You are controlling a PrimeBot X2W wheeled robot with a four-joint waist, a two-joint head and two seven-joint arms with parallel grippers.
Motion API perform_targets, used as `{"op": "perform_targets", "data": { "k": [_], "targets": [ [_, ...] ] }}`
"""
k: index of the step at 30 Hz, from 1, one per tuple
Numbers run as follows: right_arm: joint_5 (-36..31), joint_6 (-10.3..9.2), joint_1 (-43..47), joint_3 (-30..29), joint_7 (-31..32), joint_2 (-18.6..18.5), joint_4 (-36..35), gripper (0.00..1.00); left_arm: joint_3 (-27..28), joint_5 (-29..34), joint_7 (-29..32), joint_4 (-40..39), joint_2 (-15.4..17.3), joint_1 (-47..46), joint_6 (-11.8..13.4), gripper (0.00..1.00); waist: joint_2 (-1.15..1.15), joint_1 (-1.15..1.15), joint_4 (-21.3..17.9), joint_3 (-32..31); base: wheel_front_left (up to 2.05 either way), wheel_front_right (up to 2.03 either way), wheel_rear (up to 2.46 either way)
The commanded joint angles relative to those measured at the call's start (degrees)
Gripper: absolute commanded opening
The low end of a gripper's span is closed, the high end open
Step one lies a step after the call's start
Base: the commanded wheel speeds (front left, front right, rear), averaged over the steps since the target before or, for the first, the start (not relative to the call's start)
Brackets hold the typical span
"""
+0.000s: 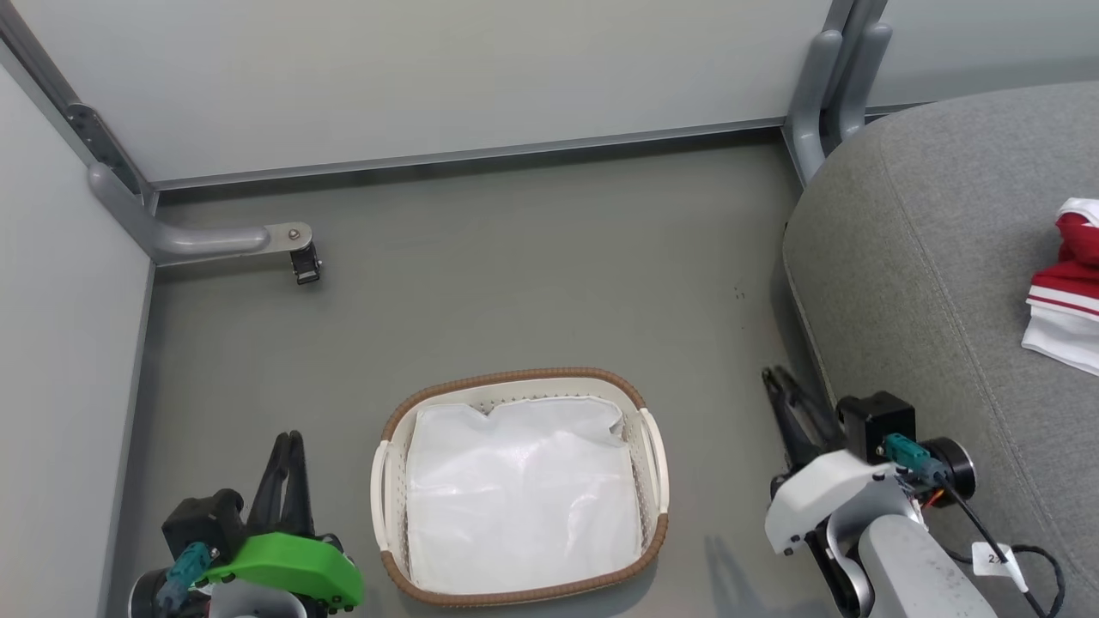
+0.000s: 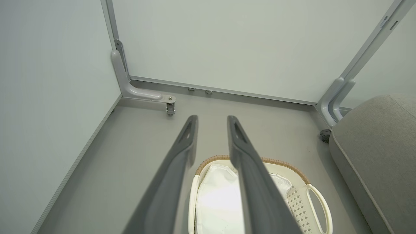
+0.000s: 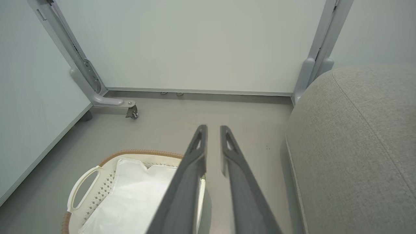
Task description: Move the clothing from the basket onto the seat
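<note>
Red and white clothing (image 1: 1067, 283) lies bunched on the grey seat (image 1: 927, 275), well to the right of the basket (image 1: 515, 377). The basket stands on the grey floor (image 1: 515, 257) with a white liner (image 1: 524, 498) spread inside it. Just left of the basket hangs the left gripper (image 1: 288, 439), its fingers a little apart and holding nothing. Right of the basket, between it and the seat, hangs the right gripper (image 1: 774, 379), its fingers parted by a narrow gap, also empty.
</note>
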Motion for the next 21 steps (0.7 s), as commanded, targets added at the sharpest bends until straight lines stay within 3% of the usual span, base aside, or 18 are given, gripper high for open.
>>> {"op": "perform_targets", "data": {
  "k": [1,21],
  "targets": [
    [0.64,0.0,0.17,-0.14,0.2,0.01,0.05,0.0,0.12,-0.56,0.23,0.12,-0.01,-0.08,-0.02,0.0,0.0,0.0,0.01,-0.03,0.0,0.0,0.0],
    [21.88,-0.01,2.86,-4.13,5.65,-0.1,-4.34,0.0,2.33,-19.71,5.7,-2.7,0.09,-0.15,-0.71,0.0,0.0,0.0,0.24,-1.06,0.0,0.0,0.0]
  ]
}}
